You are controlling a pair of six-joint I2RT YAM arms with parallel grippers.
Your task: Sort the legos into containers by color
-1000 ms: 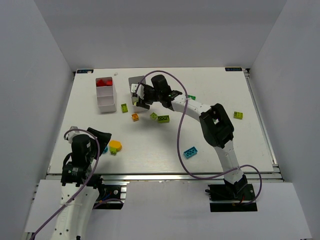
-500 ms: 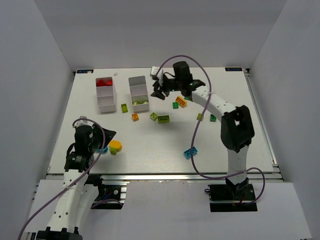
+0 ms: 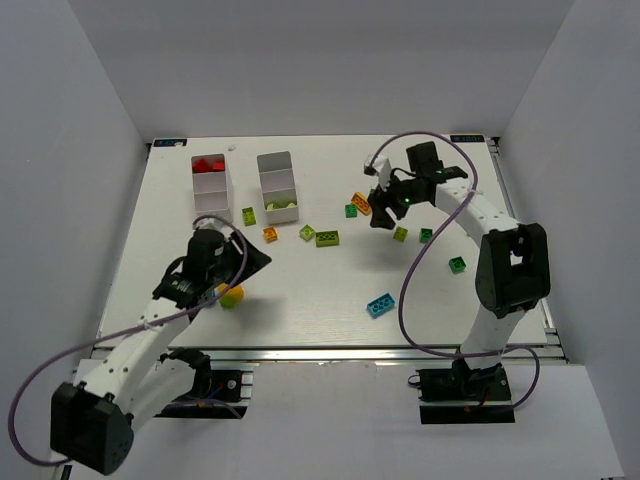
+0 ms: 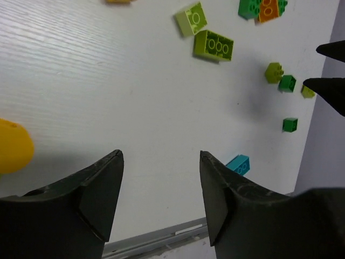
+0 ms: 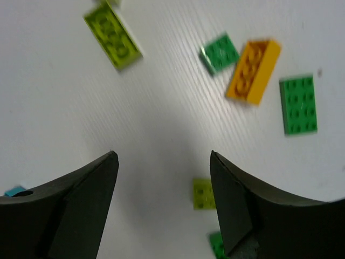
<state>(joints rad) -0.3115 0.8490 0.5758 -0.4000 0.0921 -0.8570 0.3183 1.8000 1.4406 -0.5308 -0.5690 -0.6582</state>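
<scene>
Green, lime, orange and cyan legos (image 3: pixel 327 238) lie scattered.

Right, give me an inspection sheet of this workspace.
Surface: white table, bricks scattered mid and right.
Job's things: left tray holds red bricks in its far compartment; right tray holds lime bricks in its near one; others loose, including a cyan brick.
Clutter: rounded yellow piece by the left arm, kind unclear.
Hands: left hand open, empty; right hand open, empty, above loose bricks.
Cables: purple cables loop beside both arms.
Surroundings: plain white walls; nothing else seen.
</scene>
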